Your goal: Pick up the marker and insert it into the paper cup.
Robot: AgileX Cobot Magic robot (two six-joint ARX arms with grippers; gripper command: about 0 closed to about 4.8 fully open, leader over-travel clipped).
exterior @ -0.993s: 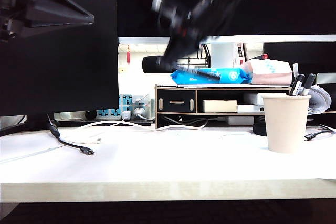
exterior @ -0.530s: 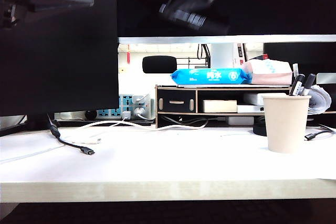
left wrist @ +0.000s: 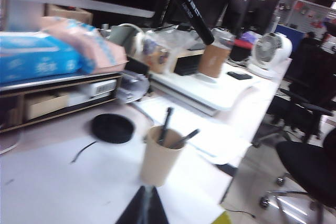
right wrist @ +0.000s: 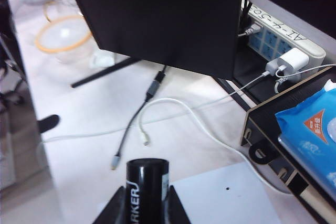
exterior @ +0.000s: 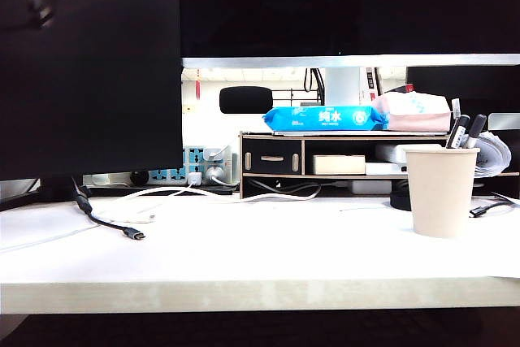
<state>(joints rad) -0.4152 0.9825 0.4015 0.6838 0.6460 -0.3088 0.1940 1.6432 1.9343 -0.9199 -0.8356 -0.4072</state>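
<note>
The paper cup [exterior: 443,193] stands upright at the right of the white table, with two short dark-capped pens [exterior: 465,131] leaning in it. In the left wrist view the cup [left wrist: 160,156] lies just beyond my left gripper [left wrist: 145,191], whose fingers are shut with nothing between them. High above and beyond the cup slants the long black marker [left wrist: 190,8] with white lettering. My right gripper [right wrist: 146,196] is shut on the marker [right wrist: 147,177], far above the table near the cables. Only the left gripper shows in the exterior view.
A wooden desk organiser [exterior: 325,156] carries a blue wipes pack [exterior: 325,118]. A black cable [exterior: 114,223] and a white cable [exterior: 203,194] lie at the left by a power strip [exterior: 195,170]. A black monitor [exterior: 97,79] stands at the left. A black disc [left wrist: 111,128] lies behind the cup.
The right arm with the marker has risen out of the top of the exterior view. The left arm at the top left has shifted and blurred. The cup stays put.
</note>
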